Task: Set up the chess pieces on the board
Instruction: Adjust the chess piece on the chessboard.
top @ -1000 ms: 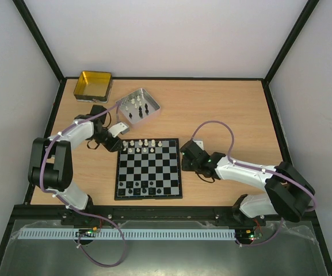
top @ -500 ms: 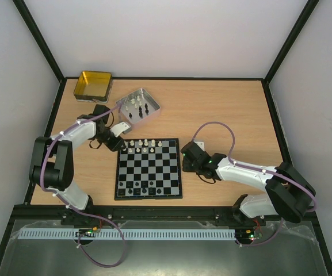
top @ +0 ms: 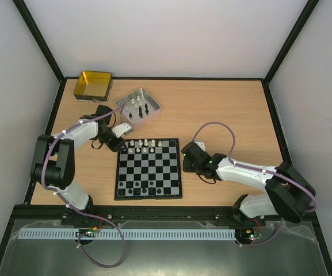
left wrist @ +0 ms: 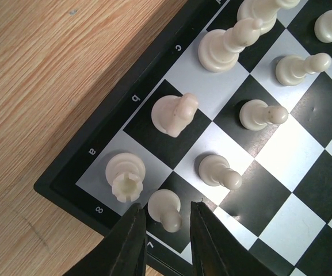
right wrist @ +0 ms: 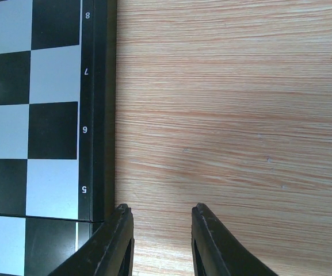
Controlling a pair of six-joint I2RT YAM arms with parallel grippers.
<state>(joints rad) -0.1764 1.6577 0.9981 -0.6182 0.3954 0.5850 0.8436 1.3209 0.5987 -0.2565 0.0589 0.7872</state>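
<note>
A: A wooden table (top: 229, 109) boxed in by white walls. Where is the board?

B: The board (top: 149, 172) lies flat near the front, between the two arms. It has black and pale grey checks and a black border with letters and numbers. White chess pieces (top: 145, 144) fill part of its far two rows, and a few black ones stand at the near left.

A: And up close?

B: At the a8 corner there is a white rook (left wrist: 124, 175), then a knight (left wrist: 174, 114), with pawns in the row in front.

A: Containers?

B: A silver tray (top: 156, 105) just beyond the board's far-left corner holds several white and black pieces. A gold tin (top: 92, 83) sits in the table's far-left corner.

A: The grippers?

B: The left gripper (left wrist: 167, 206) has its fingers narrowly astride a white pawn (left wrist: 164, 209) on a7. I cannot tell whether they press it. The right gripper (right wrist: 161, 208) hangs over bare wood just beside the board's right edge, fingers apart, holding nothing.
</note>
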